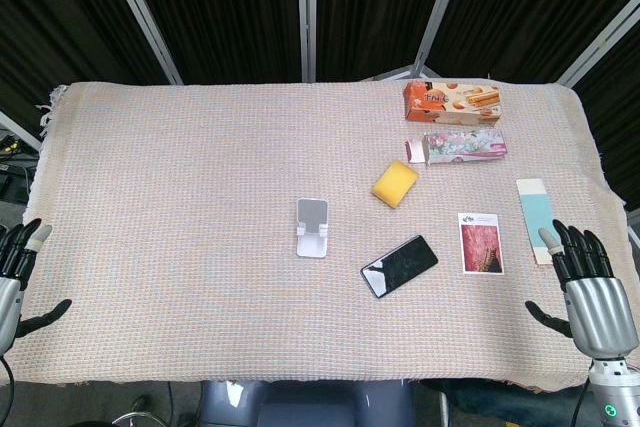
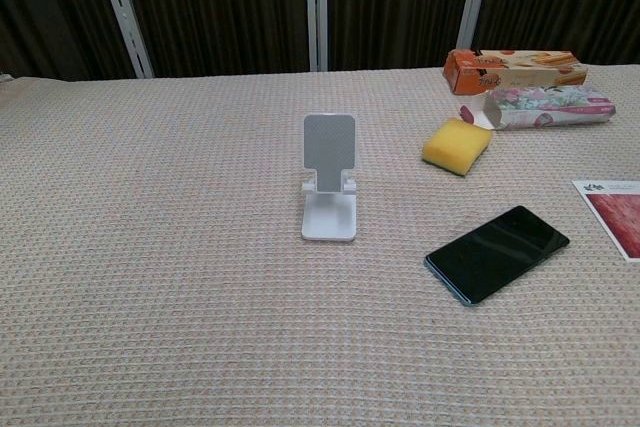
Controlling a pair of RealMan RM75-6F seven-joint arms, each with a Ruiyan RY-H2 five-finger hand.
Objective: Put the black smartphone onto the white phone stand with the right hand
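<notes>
Right hand [image 1: 590,292] spread wide, holding nothing.
Flat black glass smartphone [image 1: 399,266] lies left of it; upright white plastic phone stand [image 1: 312,228] further left.

Black smartphone [image 2: 497,253], white phone stand [image 2: 329,179], yellow sponge [image 2: 456,145], orange box [image 2: 513,69], beige woven cloth [image 2: 150,247].

Black smartphone [image 1: 399,265] flat on counter [image 1: 180,197], just right of white phone stand [image 1: 312,226] (upright). Right robot hand [image 1: 590,292] open, near-right edge, empty.
</notes>
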